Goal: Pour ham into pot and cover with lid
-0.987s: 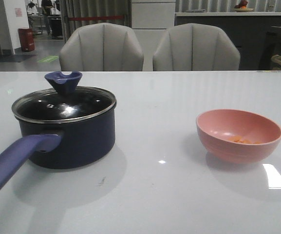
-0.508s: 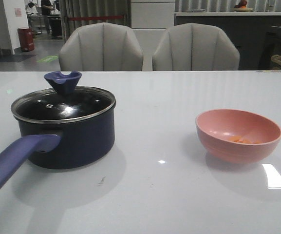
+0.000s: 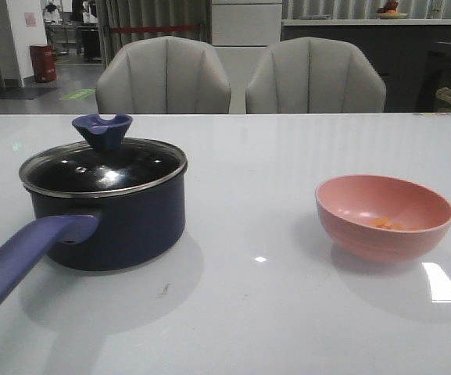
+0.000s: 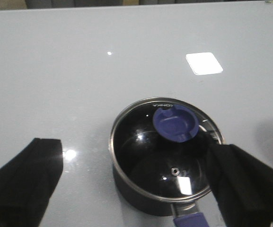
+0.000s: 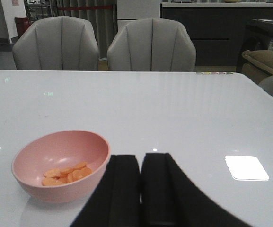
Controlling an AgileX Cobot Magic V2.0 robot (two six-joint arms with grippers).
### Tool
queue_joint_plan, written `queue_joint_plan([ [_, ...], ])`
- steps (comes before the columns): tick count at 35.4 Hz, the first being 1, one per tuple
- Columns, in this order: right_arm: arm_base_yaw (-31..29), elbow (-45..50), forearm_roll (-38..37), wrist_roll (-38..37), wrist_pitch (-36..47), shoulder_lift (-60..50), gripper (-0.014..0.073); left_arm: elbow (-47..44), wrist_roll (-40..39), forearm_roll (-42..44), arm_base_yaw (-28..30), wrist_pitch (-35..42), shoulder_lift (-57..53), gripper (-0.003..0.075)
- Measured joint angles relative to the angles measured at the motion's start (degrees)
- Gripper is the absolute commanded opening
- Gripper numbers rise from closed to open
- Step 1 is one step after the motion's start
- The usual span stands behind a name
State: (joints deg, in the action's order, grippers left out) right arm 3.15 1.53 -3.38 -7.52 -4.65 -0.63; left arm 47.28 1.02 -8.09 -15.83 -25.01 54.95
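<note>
Ham [image 5: 66, 173] in pink bowl [image 5: 60, 164], closed hand [image 5: 140, 177] beside

Left hand [image 4: 136, 189] hung up high over the surface, fingers [image 4: 20, 182] spread wide apart, nothing held between them. Right hand [image 5: 140, 189] sat high and pointed forward, both fingers [image 5: 122, 189] pressed together side by side, clamped on nothing at all. Couldn't spot either arm from the front camera, only saw the black fingertips in the wrist views.
</note>
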Motion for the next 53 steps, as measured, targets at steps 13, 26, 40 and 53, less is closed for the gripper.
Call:
queue_joint_plan([
  [13, 0.0, 0.0, 0.0, 0.0, 0.0, 0.0, 0.0147, 20.88, 0.0, -1.51, -2.88, -11.26, 23.72, 0.0637],
  [26, 0.0, 0.0, 0.0, 0.0, 0.0, 0.0, 0.0147, 36.85, -3.08, 0.09, -4.6, -23.56, 40.27, 0.0637],
  [40, 0.0, 0.0, 0.0, 0.0, 0.0, 0.0, 0.0147, 45.15, -14.33, 9.54, -9.77, -31.8, 49.75, 0.0637],
  [53, 0.0, 0.0, 0.0, 0.0, 0.0, 0.0, 0.0147, 46.34, -19.05, 9.99, -10.23, -33.76, 52.98, 0.0635],
])
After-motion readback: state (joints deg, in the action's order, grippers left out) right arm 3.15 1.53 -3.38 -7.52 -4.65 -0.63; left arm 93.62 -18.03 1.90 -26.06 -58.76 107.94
